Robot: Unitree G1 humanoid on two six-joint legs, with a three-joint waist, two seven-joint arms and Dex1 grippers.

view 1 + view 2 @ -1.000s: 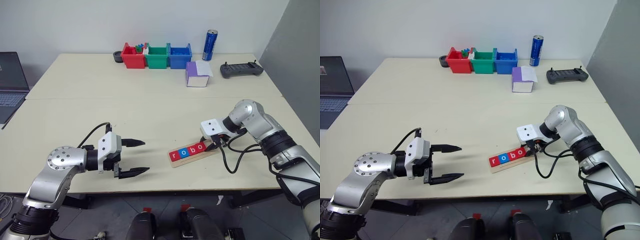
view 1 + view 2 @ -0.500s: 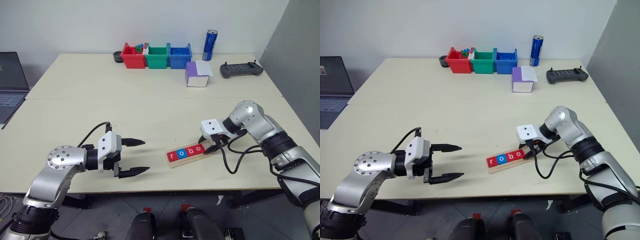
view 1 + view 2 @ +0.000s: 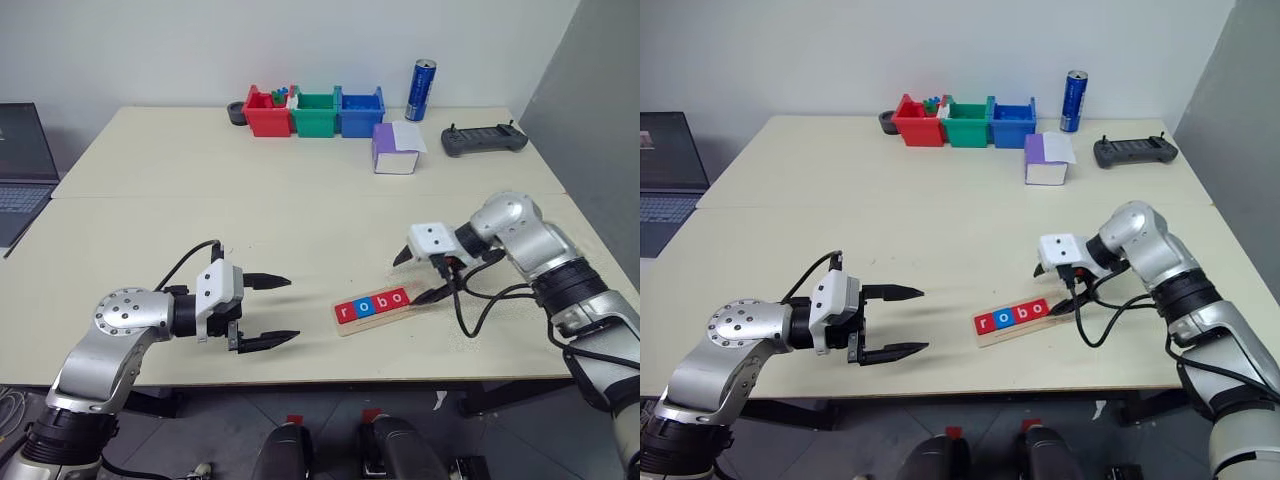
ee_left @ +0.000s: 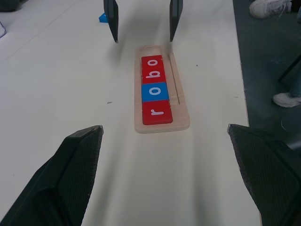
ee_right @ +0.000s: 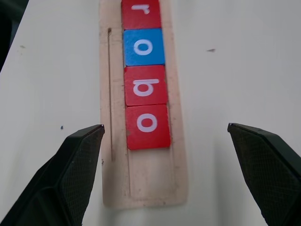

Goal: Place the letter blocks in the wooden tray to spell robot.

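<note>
Sitting near the table's [image 3: 300,220] front edge, the wooden tray [image 3: 378,308] is holding four letter blocks [image 3: 372,304], r-o-b-o, w/ one slot bare at its right end. R gripper [image 3: 425,276] is hovering just above that end, tilted down & leftward, fingers spread wide, gripping nothing. L gripper [image 3: 268,311] is hanging well apart to the tray's left, pointing across at it, fingers also splayed, empty.

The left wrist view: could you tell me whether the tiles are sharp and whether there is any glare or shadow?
In the left wrist view the letter blocks read crisply, no glare; faint shadows streak the table; the near fingers look soft.
</note>
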